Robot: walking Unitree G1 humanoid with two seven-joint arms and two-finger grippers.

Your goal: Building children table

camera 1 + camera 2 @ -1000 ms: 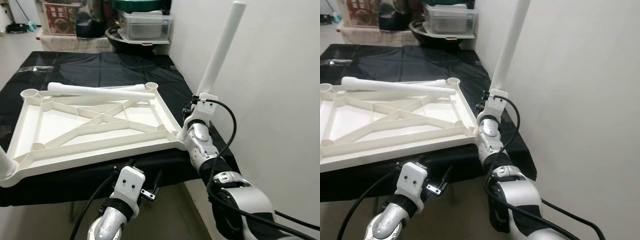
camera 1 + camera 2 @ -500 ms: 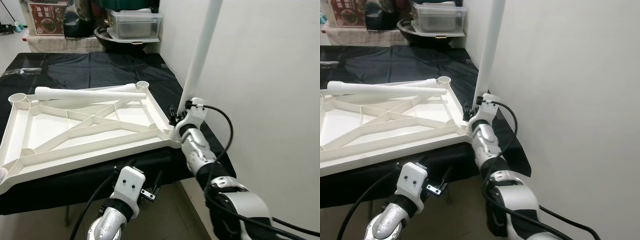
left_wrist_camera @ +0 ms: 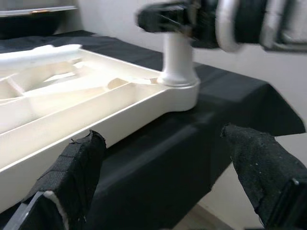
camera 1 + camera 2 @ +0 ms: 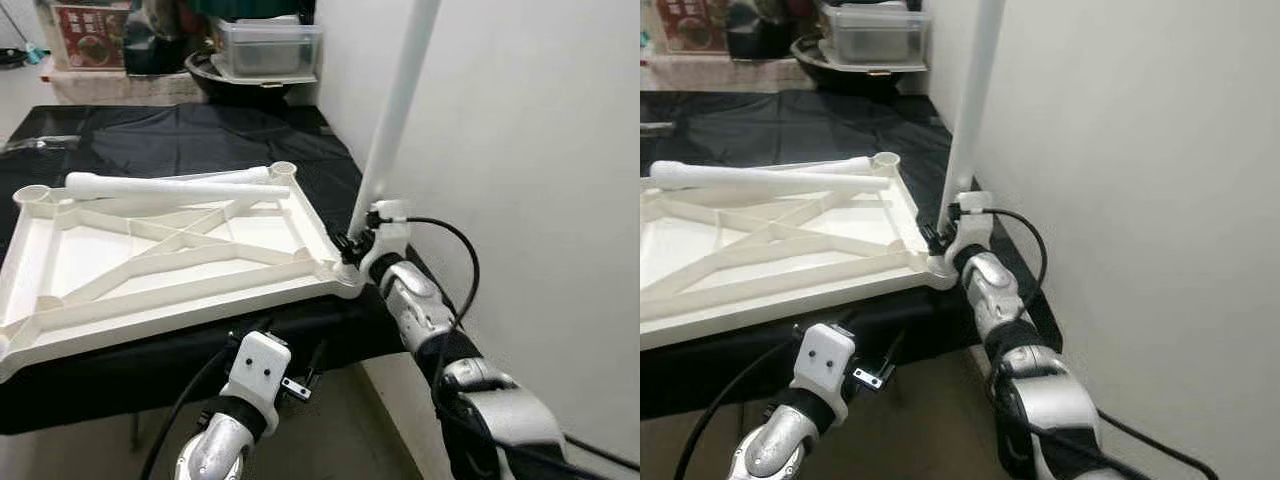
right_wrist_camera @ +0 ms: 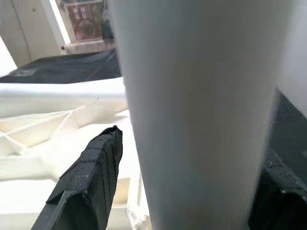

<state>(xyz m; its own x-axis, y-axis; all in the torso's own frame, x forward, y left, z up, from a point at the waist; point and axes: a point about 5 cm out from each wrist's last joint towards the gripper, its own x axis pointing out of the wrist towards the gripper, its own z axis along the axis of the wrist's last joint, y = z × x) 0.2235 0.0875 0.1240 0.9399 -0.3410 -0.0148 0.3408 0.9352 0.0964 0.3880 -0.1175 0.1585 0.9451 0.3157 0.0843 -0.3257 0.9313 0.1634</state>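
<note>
Leg point(image 4: 395, 110) now upright in socket, top cropped

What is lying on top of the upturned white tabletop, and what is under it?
Two loose white legs lie across the tabletop's far edge. Another leg stands in its near right corner socket, between the right gripper's open fingers. A black cloth lies beneath; whatever the cloth covers is hidden.

A black-draped table point(image 4: 150, 140) stands against a white wall point(image 4: 540, 150), clutter behind.

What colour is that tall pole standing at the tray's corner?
White. The pole at the right gripper shows best in the left eye view.
</note>
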